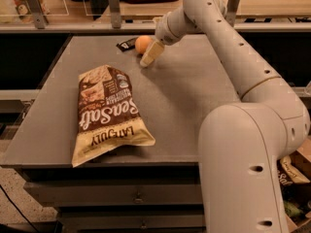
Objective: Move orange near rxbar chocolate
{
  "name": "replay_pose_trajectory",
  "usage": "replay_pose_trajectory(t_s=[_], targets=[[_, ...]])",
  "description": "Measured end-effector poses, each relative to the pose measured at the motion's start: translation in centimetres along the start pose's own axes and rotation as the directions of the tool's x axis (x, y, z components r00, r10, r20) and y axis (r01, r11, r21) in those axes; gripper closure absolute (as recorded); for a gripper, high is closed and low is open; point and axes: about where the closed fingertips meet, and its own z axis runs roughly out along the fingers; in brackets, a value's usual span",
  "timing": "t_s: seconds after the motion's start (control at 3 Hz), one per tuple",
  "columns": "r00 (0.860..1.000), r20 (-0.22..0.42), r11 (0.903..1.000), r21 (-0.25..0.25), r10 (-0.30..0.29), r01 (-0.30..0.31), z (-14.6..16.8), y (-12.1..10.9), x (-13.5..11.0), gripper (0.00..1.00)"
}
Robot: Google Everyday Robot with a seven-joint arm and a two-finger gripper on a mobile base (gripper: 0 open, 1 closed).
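Overall, the white robot arm [228, 47] fills the right side of the view, rising from its bulky base at the near right and reaching over the grey table [194, 96] toward the far edge. A large brown-and-cream chip bag [108, 110] lies flat on the near-left part of the table, well apart from everything else. The gripper [149, 56] hangs low over the far middle of the tabletop, angled down and to the left; whether it is spread or pressed together cannot be told from this side. The orange [141, 43] sits on the table just beside the gripper, at its upper left, partly overlapped by it. The rxbar chocolate [127, 44], a small black bar, lies just left of the orange, close to touching it.
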Motion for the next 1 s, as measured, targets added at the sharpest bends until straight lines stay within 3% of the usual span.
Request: replay_pose_trajectory(t_s=[0.33, 0.67, 1.0], targets=[[1.0, -0.015, 0.9996, 0.027, -0.006, 0.006, -1.5, -0.8, -0.1, 0.0], [0.999, -0.036, 0.9984, 0.056, 0.0, 0.002, -6.1, -1.1, 0.0, 0.0], [0.999, -0.036, 0.9984, 0.057, -0.001, 0.003, -6.3, -1.1, 0.0, 0.0]])
